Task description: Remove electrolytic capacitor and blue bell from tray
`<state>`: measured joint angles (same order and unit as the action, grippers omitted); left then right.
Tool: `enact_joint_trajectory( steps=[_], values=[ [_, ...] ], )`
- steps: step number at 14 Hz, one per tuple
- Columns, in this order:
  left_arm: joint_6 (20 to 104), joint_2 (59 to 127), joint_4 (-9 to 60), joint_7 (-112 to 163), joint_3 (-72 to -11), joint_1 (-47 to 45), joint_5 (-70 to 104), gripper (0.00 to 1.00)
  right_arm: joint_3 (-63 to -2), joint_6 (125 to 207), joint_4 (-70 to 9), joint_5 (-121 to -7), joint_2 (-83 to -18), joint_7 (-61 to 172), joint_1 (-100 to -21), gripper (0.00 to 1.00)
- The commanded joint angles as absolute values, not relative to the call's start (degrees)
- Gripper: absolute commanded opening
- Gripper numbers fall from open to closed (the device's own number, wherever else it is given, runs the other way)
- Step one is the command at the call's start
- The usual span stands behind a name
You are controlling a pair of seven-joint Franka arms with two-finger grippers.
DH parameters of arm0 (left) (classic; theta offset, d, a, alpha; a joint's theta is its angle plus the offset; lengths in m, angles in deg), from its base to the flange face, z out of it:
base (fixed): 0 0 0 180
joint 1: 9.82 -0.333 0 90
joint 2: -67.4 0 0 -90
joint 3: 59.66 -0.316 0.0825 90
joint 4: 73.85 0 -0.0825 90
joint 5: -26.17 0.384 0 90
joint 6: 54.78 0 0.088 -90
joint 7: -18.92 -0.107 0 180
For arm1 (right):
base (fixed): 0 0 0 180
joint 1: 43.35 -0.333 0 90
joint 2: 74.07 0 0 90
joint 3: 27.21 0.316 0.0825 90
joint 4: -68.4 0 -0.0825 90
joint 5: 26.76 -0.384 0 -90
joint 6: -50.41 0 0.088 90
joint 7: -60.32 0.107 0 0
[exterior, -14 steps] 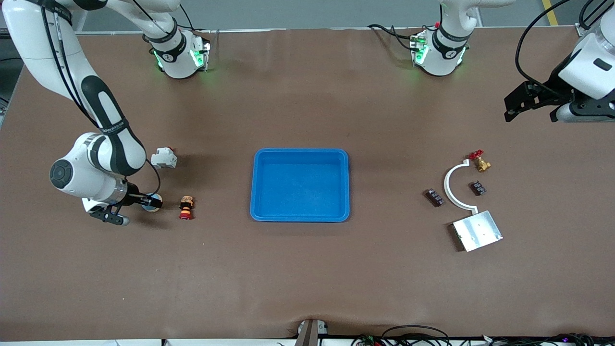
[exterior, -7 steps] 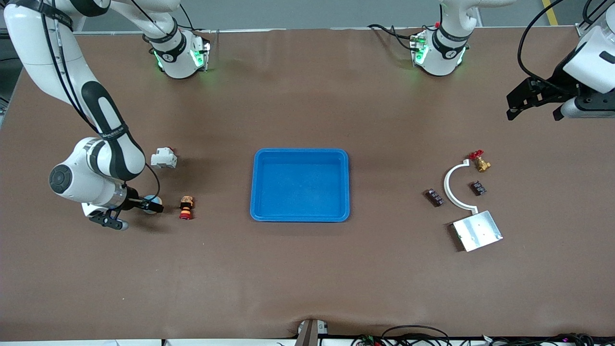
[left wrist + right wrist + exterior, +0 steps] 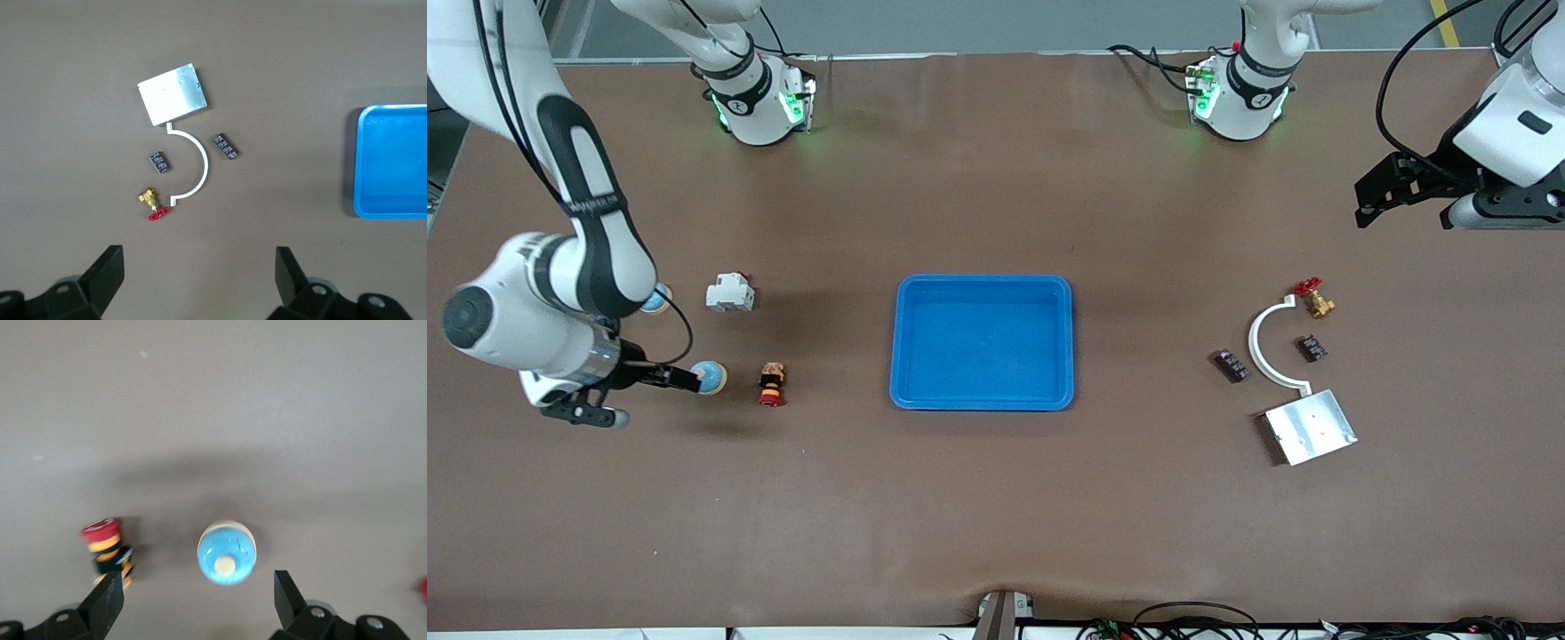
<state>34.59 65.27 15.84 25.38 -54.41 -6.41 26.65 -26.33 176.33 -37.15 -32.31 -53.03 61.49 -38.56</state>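
A blue round bell with a pale button [image 3: 710, 377] stands on the table toward the right arm's end. It also shows in the right wrist view [image 3: 226, 553]. My right gripper [image 3: 680, 380] is open and empty, raised beside the bell, and its fingers [image 3: 107, 600] do not touch it. A second blue round thing [image 3: 655, 298] shows partly beside the right arm. Two small dark components [image 3: 1231, 364] [image 3: 1311, 347] lie toward the left arm's end. My left gripper [image 3: 1371, 200] is open and empty, up over bare table there. I cannot tell which thing is the capacitor.
A blue tray [image 3: 907, 391] sits mid-table, empty. A red-capped button switch [image 3: 770, 384] lies beside the bell, with a white breaker [image 3: 729, 292] farther from the camera. A white arc [image 3: 1258, 342], a brass valve [image 3: 1319, 305] and a metal plate [image 3: 1309, 427] lie by the dark components.
My right gripper has risen and drawn back from the bell toward its end of the table, uncovering the second blue thing. The left gripper has shifted slightly.
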Motion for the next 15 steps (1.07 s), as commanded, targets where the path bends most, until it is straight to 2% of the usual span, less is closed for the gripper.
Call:
enact_joint_trajectory(
  steps=[1, 4, 15],
  values=[
    [33.72, 65.21, 15.27, 25.24, -54.38, -6.66, 26.26, 1.0, -26.07, 165.07, -32.62, -30.89, -59.12, 61.03, -38.69, 1.0],
    [33.81, 65.38, 15.19, 25.59, -54.47, -6.39, 26.43, 1.0, -25.98, 156.51, -26.88, -28.01, -61.05, 60.68, -38.69, 1.0],
    [34.25, 65.64, 15.19, 25.6, -54.47, -6.48, 26.43, 1.0, -25.8, 155.09, -26.88, -29.21, -68.0, 61.03, -38.78, 1.0]
  ],
)
